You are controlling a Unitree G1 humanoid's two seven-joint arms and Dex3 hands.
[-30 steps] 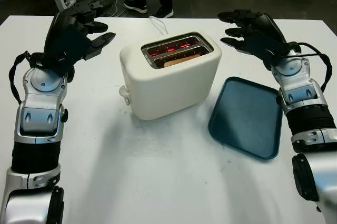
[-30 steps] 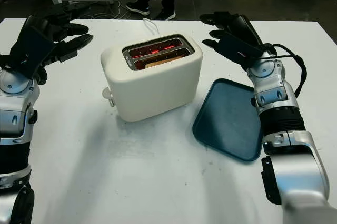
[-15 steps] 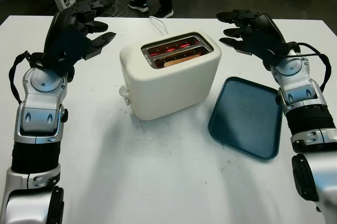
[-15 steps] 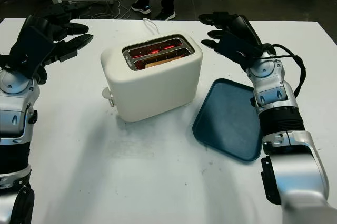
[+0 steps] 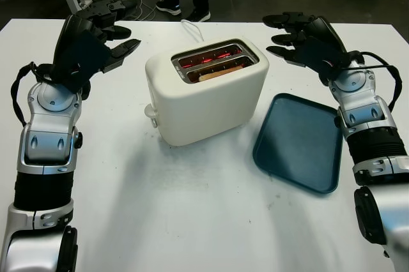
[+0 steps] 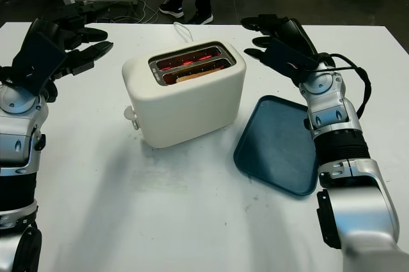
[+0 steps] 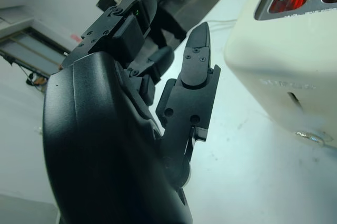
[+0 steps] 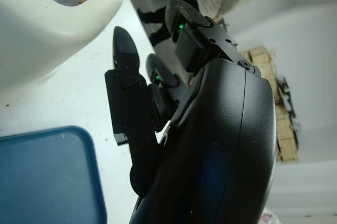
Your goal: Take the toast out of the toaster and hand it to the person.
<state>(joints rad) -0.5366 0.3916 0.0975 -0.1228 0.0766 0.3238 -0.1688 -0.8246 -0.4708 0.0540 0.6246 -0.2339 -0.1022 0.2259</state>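
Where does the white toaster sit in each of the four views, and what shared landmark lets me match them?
Left eye view: toaster at centre, between the two robot hands.
Right eye view: toaster left of centre.
Left wrist view: its body beyond the open left robot hand.
Right wrist view: its corner beside the open right robot hand.
Shared landmark: the glowing red slots.

White table [image 5: 192, 221], smooth, faintly scuffed near the middle. Directly on it: cream two-slot toaster [image 5: 211, 103], set at a slant around the centre, slots glowing red, a slice of toast [image 5: 216, 73] low in the nearer slot, knob on the lower left end, white cord [image 5: 190, 27] trailing off toward the far edge. Just beside the toaster on the right, apart from it: dark teal tray [image 5: 299, 141], lying flat, turned at an angle.
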